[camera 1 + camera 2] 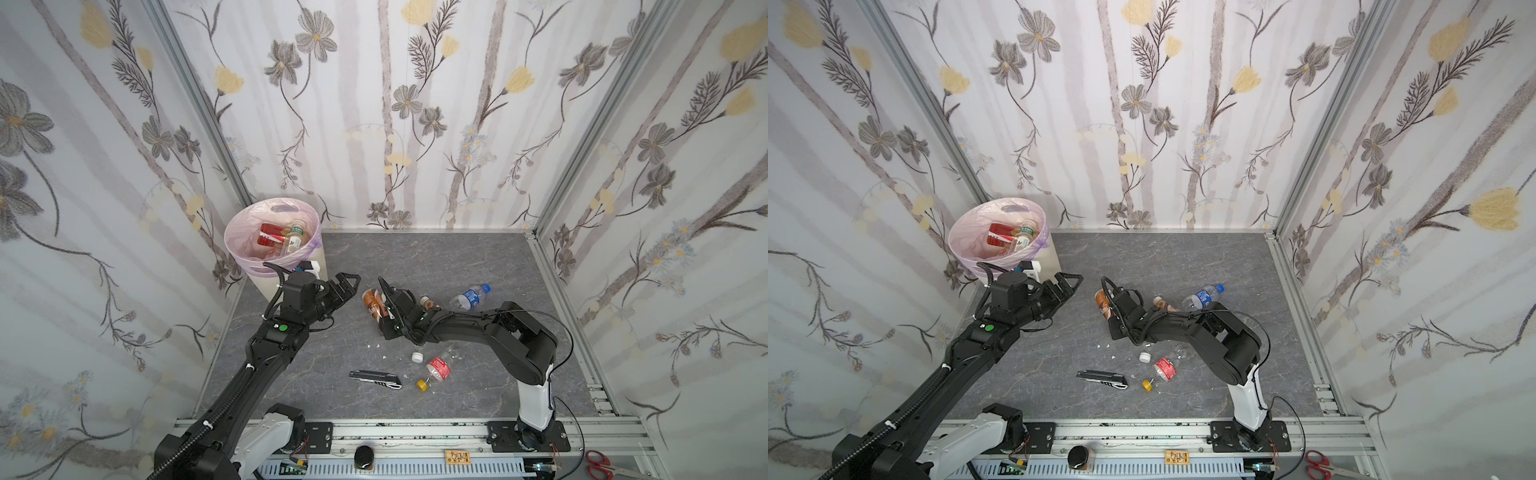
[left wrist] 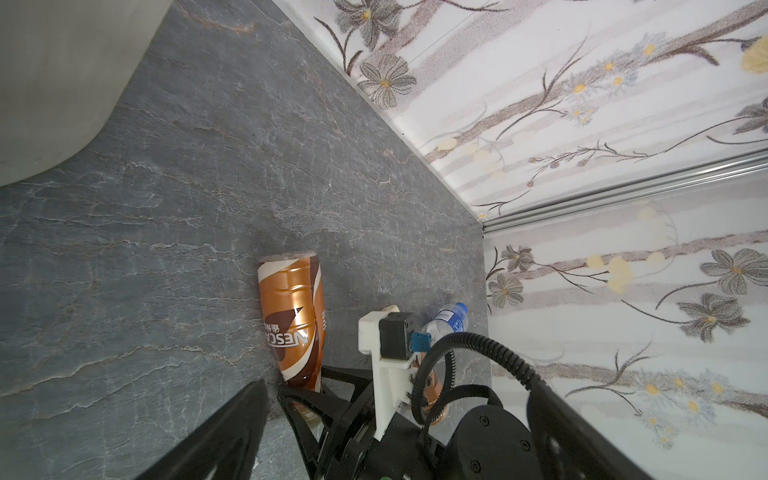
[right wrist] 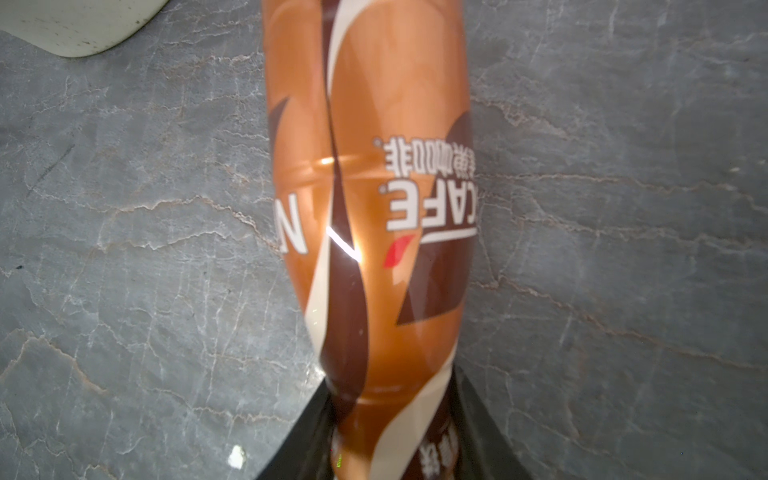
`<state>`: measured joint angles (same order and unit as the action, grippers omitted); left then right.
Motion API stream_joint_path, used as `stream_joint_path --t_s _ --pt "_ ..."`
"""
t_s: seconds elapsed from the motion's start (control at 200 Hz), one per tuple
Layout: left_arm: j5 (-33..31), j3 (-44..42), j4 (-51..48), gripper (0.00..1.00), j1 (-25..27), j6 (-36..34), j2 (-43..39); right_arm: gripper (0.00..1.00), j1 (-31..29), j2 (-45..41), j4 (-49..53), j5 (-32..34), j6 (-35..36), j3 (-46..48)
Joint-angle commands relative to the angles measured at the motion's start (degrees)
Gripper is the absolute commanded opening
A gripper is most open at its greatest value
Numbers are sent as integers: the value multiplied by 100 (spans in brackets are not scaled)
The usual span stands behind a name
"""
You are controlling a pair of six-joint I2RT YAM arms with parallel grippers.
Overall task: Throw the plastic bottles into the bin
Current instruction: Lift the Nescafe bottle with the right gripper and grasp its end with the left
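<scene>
A brown coffee bottle (image 1: 371, 304) (image 3: 374, 166) lies on the grey floor mid-table. My right gripper (image 1: 381, 300) (image 3: 388, 436) is shut on its neck end, a black finger pressed on each side. My left gripper (image 1: 345, 286) hangs open and empty just left of it, beside the bin (image 1: 232, 245). The bin, lined with a pink bag, holds several bottles (image 1: 286, 241). A blue-labelled water bottle (image 1: 470, 297), another brown bottle (image 1: 428, 302) partly behind my right wrist, and a red-labelled clear bottle (image 1: 438, 368) lie on the floor.
A grey-black utility knife (image 1: 376, 379) lies near the front. A loose white cap (image 1: 417, 356) and small white scraps (image 1: 376, 345) sit between knife and right arm. Flowered walls close in the back and both sides. The bin's wall (image 2: 54, 83) is close to my left wrist.
</scene>
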<state>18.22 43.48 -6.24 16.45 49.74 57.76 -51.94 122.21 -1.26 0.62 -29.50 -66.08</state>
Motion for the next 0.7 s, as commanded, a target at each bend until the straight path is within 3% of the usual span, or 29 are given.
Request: stream_joint_path --t_s 0.0,0.425,0.694 --pt "2 -17 116 100 -10 80 25 35 4 26 91 -18 23 -38" --pt "53 76 136 100 -7 127 356 32 258 -703 168 -168 119 58" --pt "76 680 195 100 271 1 1000 32 369 -1385 370 -180 275 31"
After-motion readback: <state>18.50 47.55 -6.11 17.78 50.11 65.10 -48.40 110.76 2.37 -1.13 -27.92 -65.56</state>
